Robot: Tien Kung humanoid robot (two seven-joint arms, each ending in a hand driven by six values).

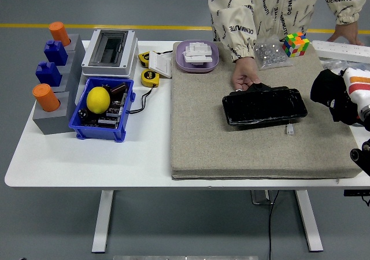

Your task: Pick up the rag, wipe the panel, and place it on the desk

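While the right hand (330,95) hangs curled around a black rag, a person's hand (245,75) touches the black panel (264,106)

The right robot hand (330,96) holds a bulky black rag and is joined to a white wrist section marked with an orange band. Below it a black jointed part of the arm shows at the picture's edge. The person (260,8) wears a cream long-sleeved top printed all over with black lettering, its cuffs gathered.
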